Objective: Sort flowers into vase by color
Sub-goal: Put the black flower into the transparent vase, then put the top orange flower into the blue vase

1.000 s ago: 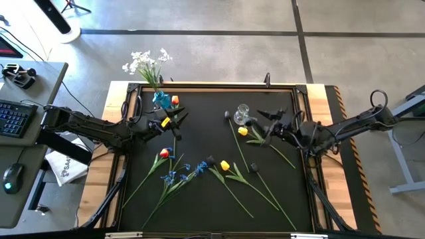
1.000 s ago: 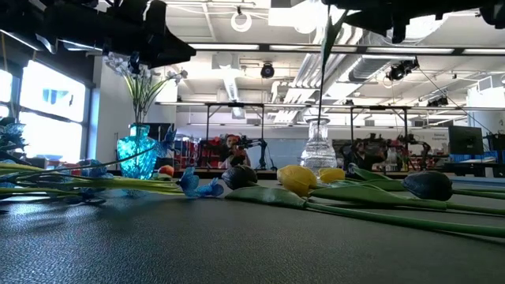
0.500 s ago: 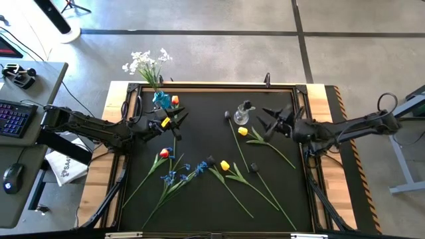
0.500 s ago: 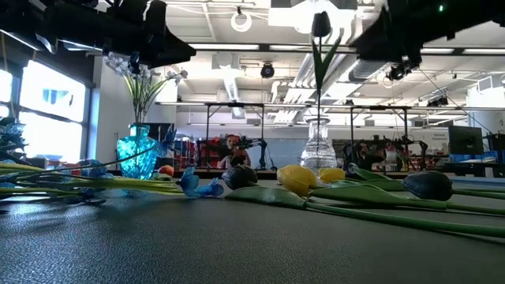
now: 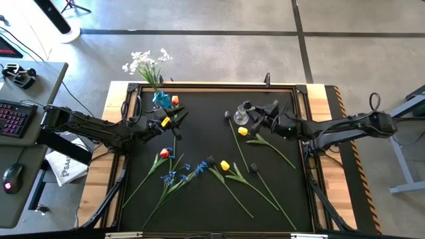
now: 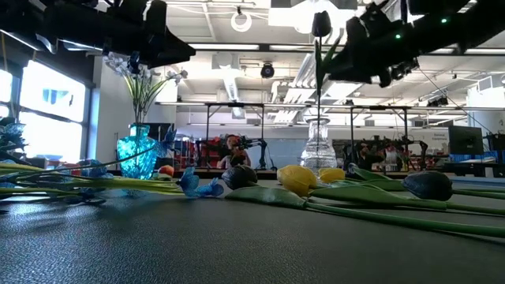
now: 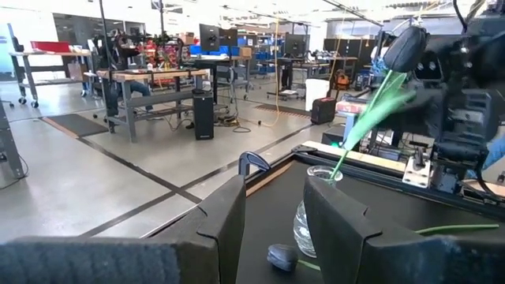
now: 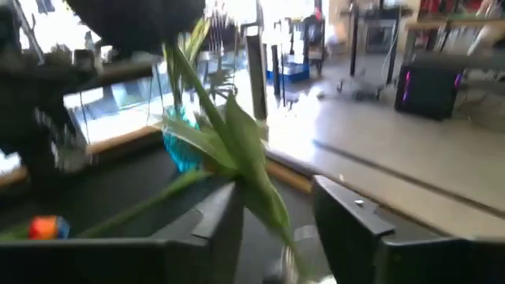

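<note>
A dark tulip (image 6: 319, 24) stands upright with its stem in the clear glass vase (image 6: 318, 150) at the table's far middle. My right gripper (image 8: 276, 207) is level at the vase's right side, above its mouth, open, with the tulip's green leaves (image 8: 237, 150) between its fingers. My left gripper (image 5: 179, 119) waits open at the far left, beside the blue vase (image 5: 159, 99) of white sprays (image 5: 146, 63). Nothing is held between its fingers in the left wrist view. The other flowers lie flat on the table. My right gripper comes level from the table's right with the dark tulip's leaves and stem (image 7: 371, 110) between its fingers. The tulip stands upright in the glass vase. Whether the fingers touch it, I cannot tell.
Loose on the black top are yellow tulips (image 5: 243, 131) (image 5: 224, 164), blue sprays (image 5: 182, 169), an orange-red tulip (image 5: 164, 154) and dark tulips (image 5: 227, 115) (image 5: 253, 167). Another orange-red bloom (image 5: 174, 100) lies by the blue vase. A raised black rim (image 5: 212, 85) frames the black top.
My right gripper has gone toward the table's left edge, closer to the glass vase, and come down a little. The dark tulip has sunk deeper into the vase: its bloom, above the low view's top a second ago, now shows in it.
</note>
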Robot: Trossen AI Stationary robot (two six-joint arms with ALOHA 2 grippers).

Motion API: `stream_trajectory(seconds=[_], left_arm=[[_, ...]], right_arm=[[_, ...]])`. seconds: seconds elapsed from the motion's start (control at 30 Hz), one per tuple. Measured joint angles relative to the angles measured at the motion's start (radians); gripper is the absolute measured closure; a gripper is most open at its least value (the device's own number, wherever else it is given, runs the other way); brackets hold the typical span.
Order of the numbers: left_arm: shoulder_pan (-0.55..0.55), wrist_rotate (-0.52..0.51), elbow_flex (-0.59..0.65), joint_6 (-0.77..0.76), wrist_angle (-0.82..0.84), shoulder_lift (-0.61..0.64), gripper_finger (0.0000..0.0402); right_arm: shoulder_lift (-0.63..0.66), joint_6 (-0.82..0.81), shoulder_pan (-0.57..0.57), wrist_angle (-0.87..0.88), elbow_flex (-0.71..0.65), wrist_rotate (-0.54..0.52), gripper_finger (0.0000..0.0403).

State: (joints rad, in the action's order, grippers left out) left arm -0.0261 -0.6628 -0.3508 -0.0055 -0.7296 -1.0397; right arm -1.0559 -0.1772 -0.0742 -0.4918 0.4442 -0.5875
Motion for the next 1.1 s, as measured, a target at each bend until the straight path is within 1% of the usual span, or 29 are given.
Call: stream_trajectory(seconds=[0.1, 0.23, 0.37, 0.47, 0.53, 0.6, 0.77, 0.93, 1.0, 1.1], left_arm=[[0.0, 0.0, 0.0, 0.001, 0.0, 0.0, 0.0282], [0.0, 0.0, 0.0, 0.002, 0.0, 0.0, 0.0282], [0.0, 0.0, 0.0, 0.002, 0.0, 0.0, 0.0282], [0.0, 0.0, 0.0, 0.002, 0.0, 0.0, 0.0282], [0.0, 0.0, 0.0, 0.002, 0.0, 0.0, 0.0282], [0.0, 0.0, 0.0, 0.002, 0.001, 0.0, 0.0282], [0.0, 0.001, 0.0, -0.001, 0.009, 0.0, 0.0282], [-0.001, 0.003, 0.0, -0.002, 0.026, 0.0, 0.0282], [-0.001, 0.004, 0.0, -0.002, 0.034, 0.0, 0.0282], [-0.001, 0.004, 0.0, -0.002, 0.037, 0.0, 0.0282]], right_arm=[[-0.03, 0.027, -0.048, -0.109, 0.001, 0.066, 0.0302], [-0.072, 0.029, -0.112, -0.111, 0.051, 0.174, 0.0344], [-0.133, 0.062, -0.153, -0.077, 0.119, 0.186, 0.037], [-0.155, 0.104, -0.165, -0.003, 0.177, 0.155, 0.0372], [-0.155, 0.107, -0.172, 0.1, 0.228, 0.126, 0.0363], [-0.148, 0.107, -0.18, 0.236, 0.285, 0.114, 0.0343], [-0.145, 0.091, -0.182, 0.594, 0.438, 0.068, 0.0268], [-0.141, 0.015, -0.179, 0.916, 0.557, 0.071, 0.0197], [-0.138, -0.031, -0.173, 1.034, 0.583, 0.08, 0.0178], [-0.127, -0.093, -0.151, 1.167, 0.592, 0.087, 0.0165]])
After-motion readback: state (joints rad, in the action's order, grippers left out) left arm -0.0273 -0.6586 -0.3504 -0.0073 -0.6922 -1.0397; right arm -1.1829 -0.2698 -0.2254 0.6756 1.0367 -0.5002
